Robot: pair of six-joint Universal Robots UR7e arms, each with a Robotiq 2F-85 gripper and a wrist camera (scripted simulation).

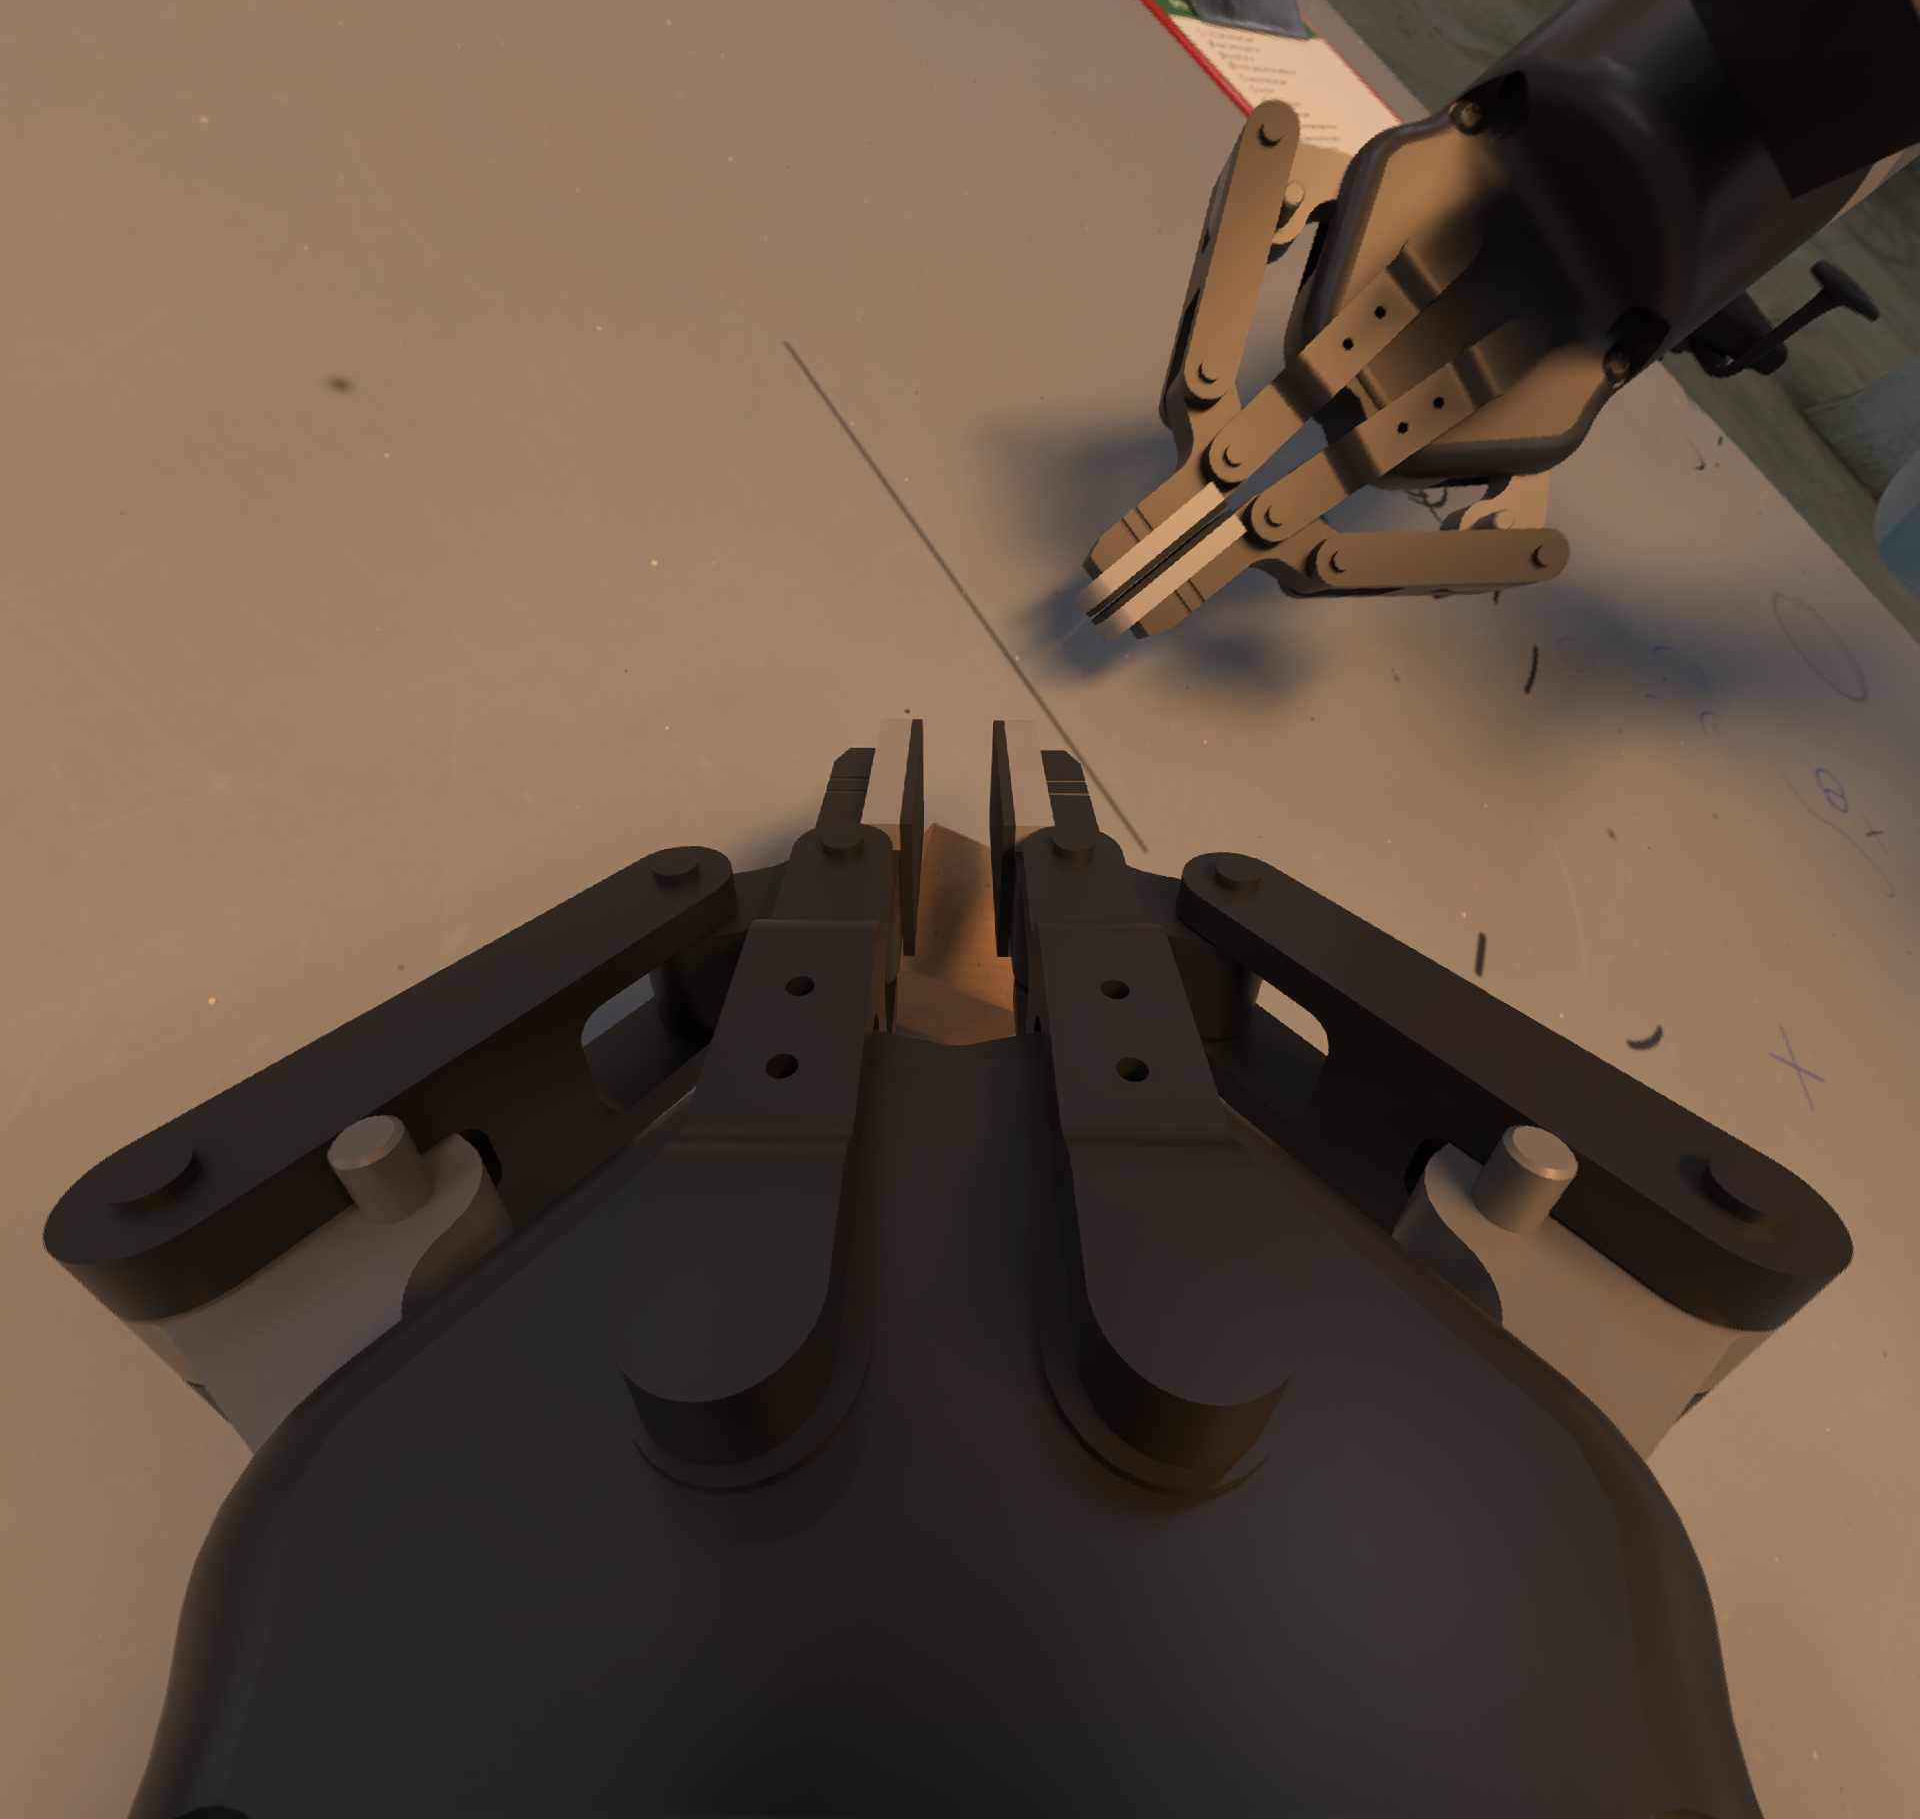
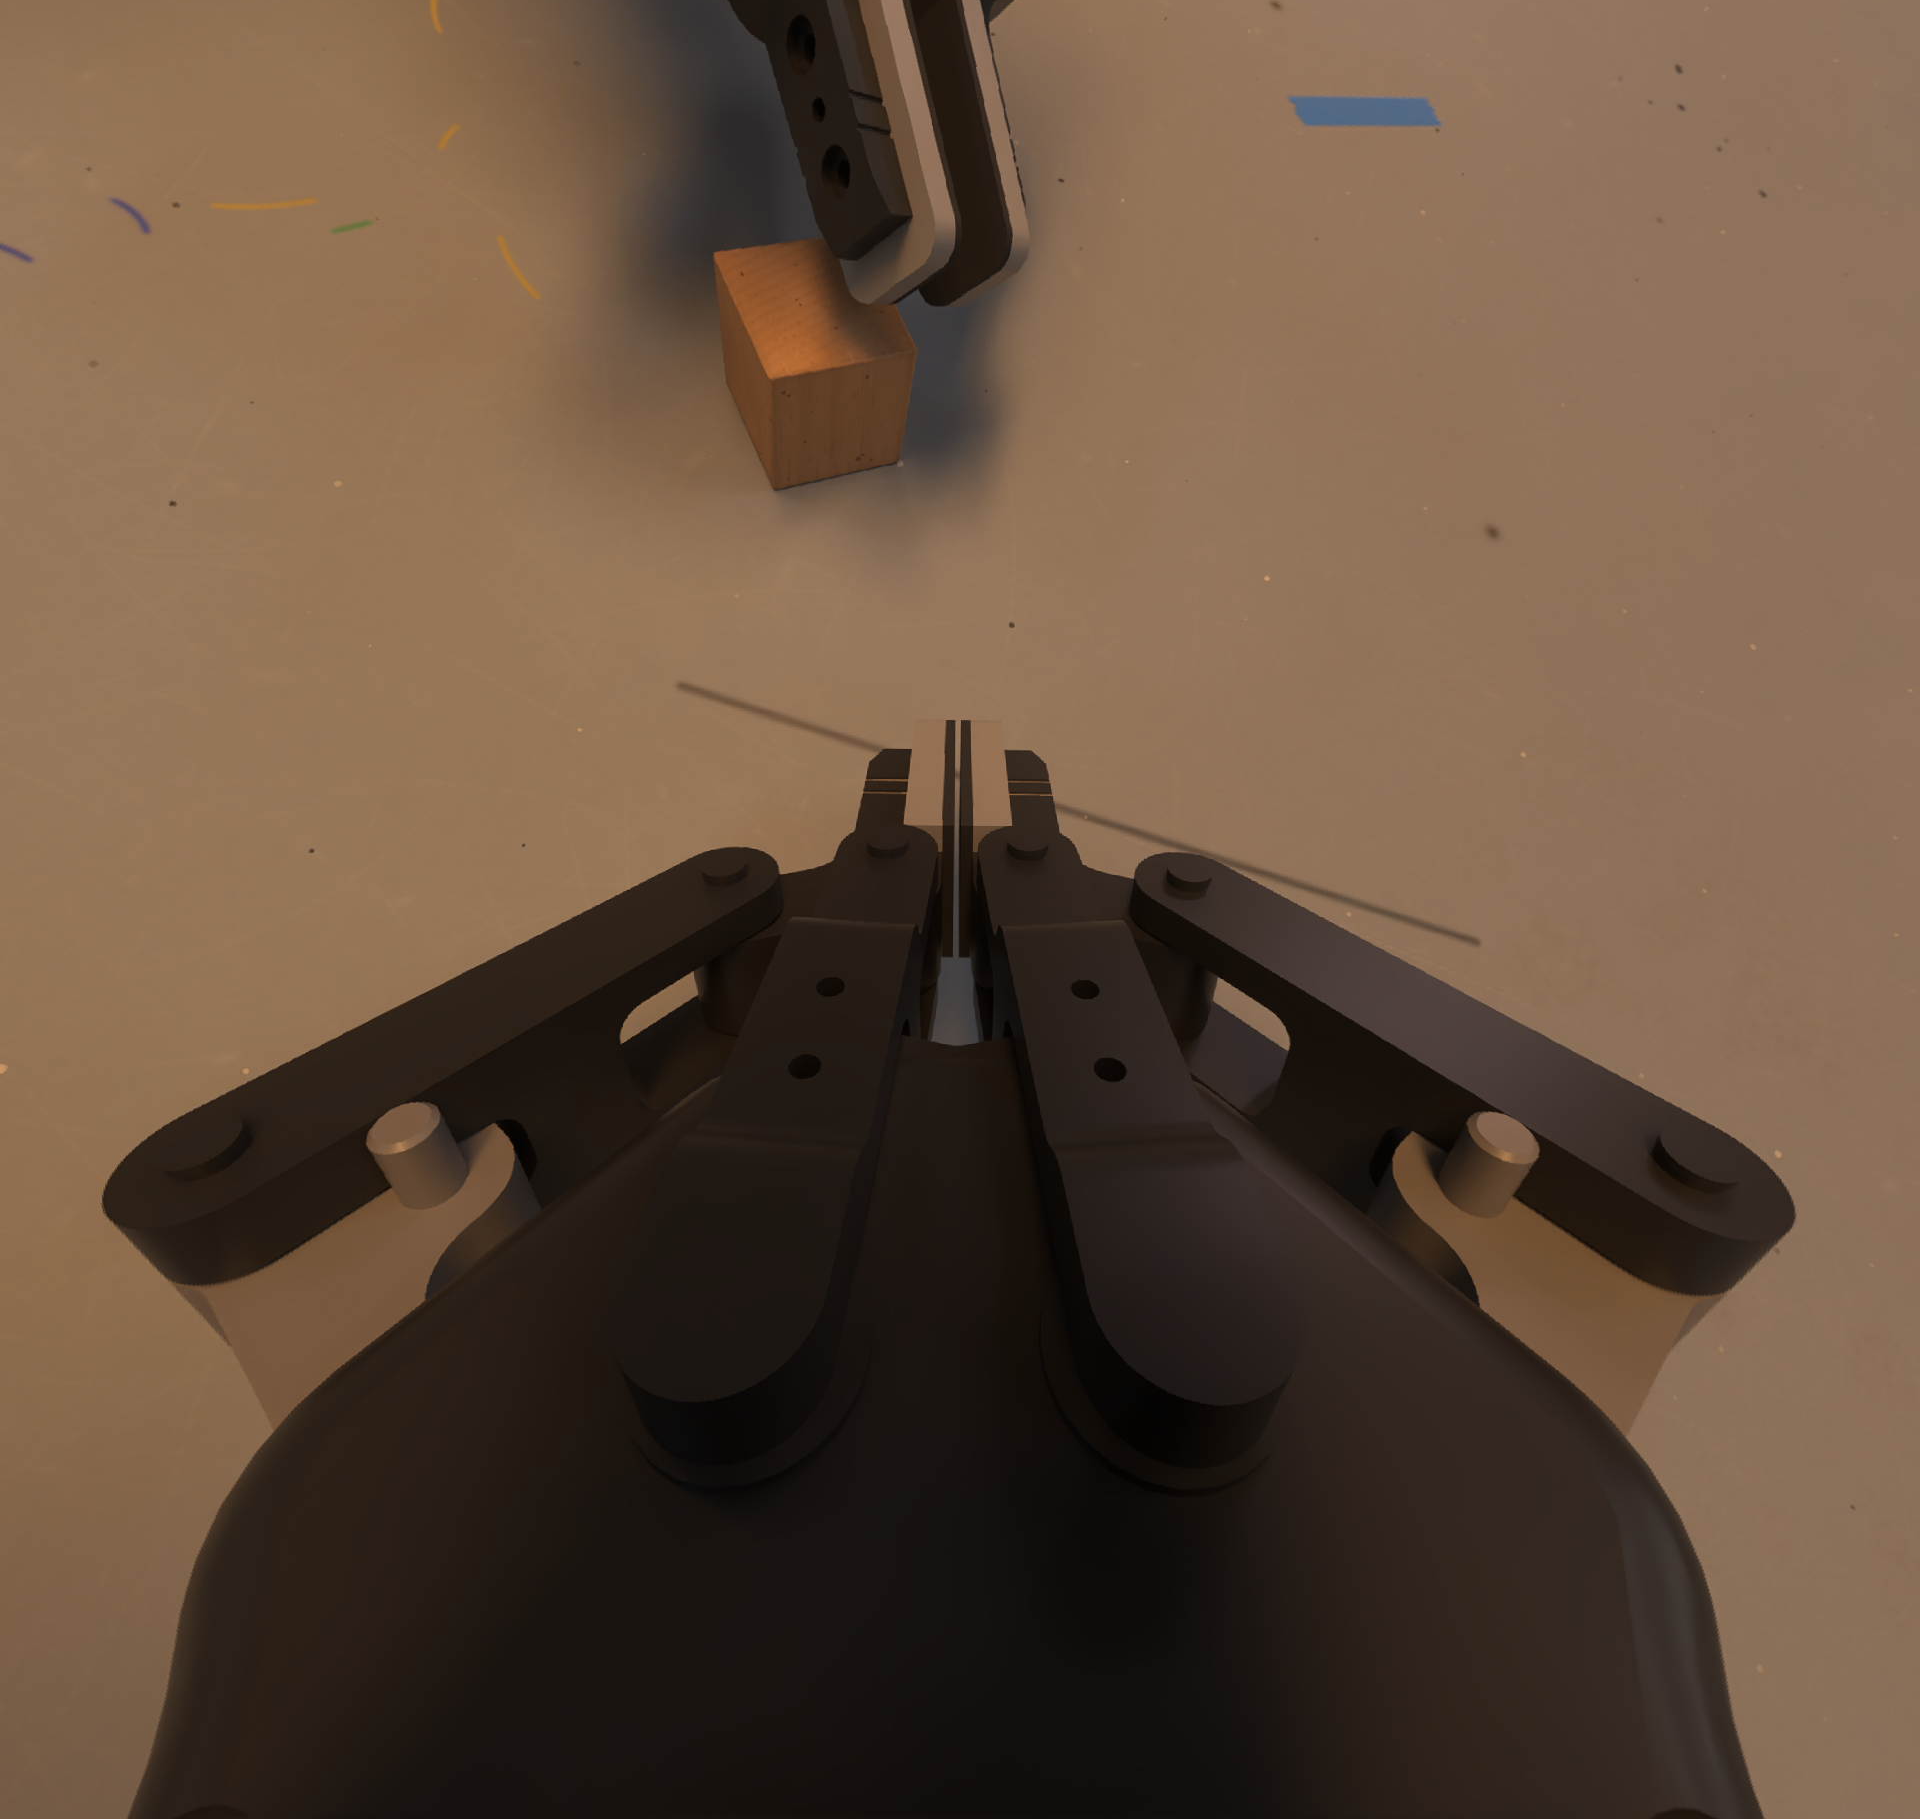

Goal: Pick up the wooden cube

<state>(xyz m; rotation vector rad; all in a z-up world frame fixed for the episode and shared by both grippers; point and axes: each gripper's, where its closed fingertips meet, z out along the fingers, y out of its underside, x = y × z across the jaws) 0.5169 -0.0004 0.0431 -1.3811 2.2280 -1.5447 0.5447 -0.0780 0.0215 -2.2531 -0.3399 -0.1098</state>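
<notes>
The wooden cube (image 2: pixel 821 387) stands on the tan table. My left gripper (image 2: pixel 925 299) hangs over the cube's far top corner, its jaws drawn in to a narrow gap much smaller than the cube. In the left wrist view, a corner of the cube (image 1: pixel 951 928) shows through the gap of the left gripper (image 1: pixel 956 730). I cannot tell whether the pads touch it. My right gripper (image 2: pixel 957 725) is shut and empty, low over the table and a short way from the cube. It also shows in the left wrist view (image 1: pixel 1107 616).
A red clipboard (image 1: pixel 1278 55) lies at the far table edge behind the right arm. A black clamp (image 1: pixel 1787 325) sits on that edge. A strip of blue tape (image 2: pixel 1363 111) and a thin dark line (image 2: pixel 1247 876) mark the tabletop.
</notes>
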